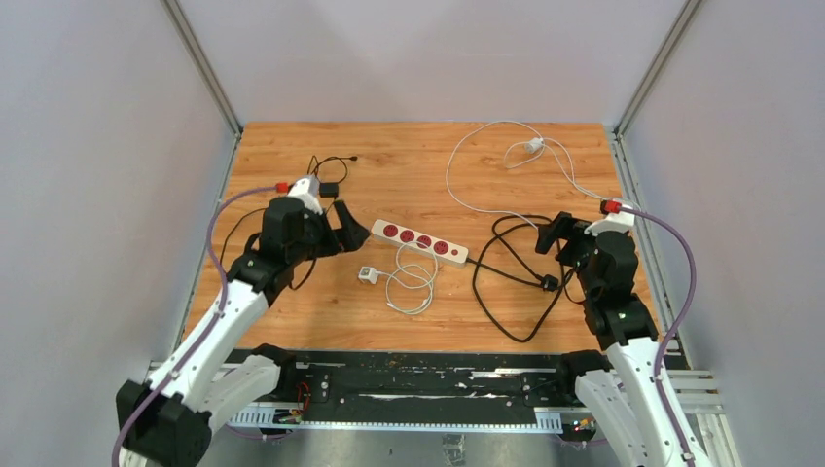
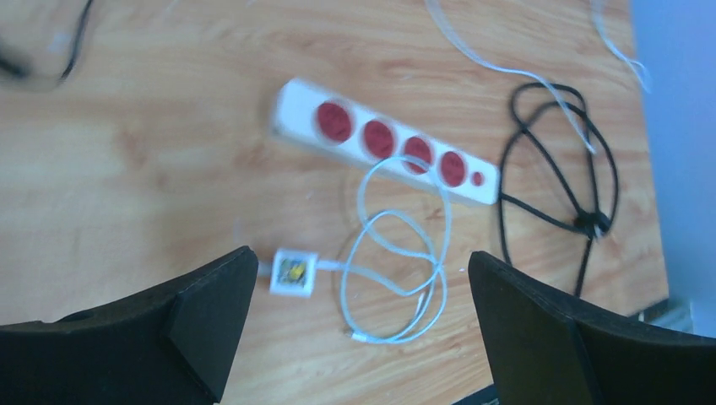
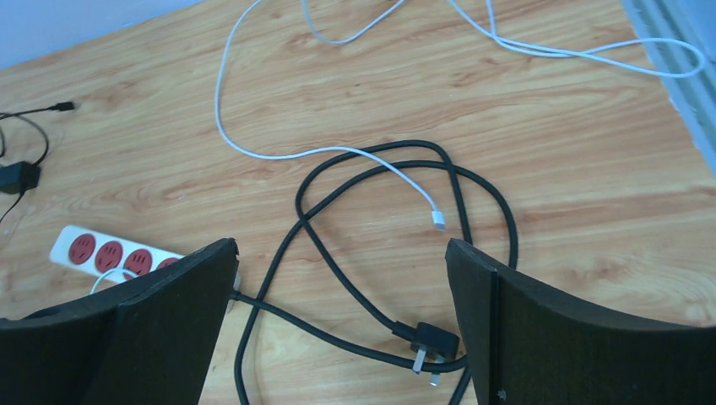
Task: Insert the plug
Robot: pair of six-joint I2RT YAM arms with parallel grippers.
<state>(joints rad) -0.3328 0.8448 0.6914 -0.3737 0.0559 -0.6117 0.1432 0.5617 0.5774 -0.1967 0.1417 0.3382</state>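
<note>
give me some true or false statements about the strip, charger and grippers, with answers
1. The strip has four red sockets. True.
2. A plug sits in one socket. False: all four are empty.
3. The left gripper holds the charger. False: it is open and holds nothing; the charger lies on the table beside the strip.
4. The black plug lies on the table, unheld. True.
5. The right gripper is open. True.
</note>
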